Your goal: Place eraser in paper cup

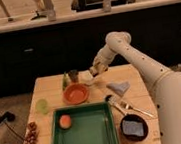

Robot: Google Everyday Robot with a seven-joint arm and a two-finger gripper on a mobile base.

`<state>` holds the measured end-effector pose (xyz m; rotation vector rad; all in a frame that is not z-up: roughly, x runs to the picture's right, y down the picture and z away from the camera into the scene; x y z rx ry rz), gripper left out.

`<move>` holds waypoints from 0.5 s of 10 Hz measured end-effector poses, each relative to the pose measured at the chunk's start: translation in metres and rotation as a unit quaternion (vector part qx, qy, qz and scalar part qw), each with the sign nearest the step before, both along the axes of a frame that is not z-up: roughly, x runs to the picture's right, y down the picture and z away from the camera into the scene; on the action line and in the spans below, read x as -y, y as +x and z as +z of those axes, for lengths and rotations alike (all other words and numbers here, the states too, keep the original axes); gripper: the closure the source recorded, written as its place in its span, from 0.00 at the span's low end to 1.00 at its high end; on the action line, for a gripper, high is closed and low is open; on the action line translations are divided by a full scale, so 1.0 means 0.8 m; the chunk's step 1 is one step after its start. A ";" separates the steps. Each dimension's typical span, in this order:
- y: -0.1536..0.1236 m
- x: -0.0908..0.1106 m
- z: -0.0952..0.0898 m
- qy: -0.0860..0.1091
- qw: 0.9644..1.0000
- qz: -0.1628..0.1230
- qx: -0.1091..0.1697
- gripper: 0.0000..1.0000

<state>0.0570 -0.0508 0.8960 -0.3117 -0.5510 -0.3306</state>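
Wooden table (48,87) with green tray (90,133), orange plate (76,94); claw (95,72) over far edge.

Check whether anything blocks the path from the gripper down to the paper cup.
Nothing visible does. The gripper hangs just above the paper cup. The dark cup beside it and the orange bowl in front lie off that path. The eraser cannot be made out.

The short white paper cup (88,80) stands upright near the table's (48,90) far edge, just under the gripper (96,70); the eraser is hidden.
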 end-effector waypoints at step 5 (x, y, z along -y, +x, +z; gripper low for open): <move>-0.015 0.009 -0.007 0.024 0.997 -0.066 0.036 0.98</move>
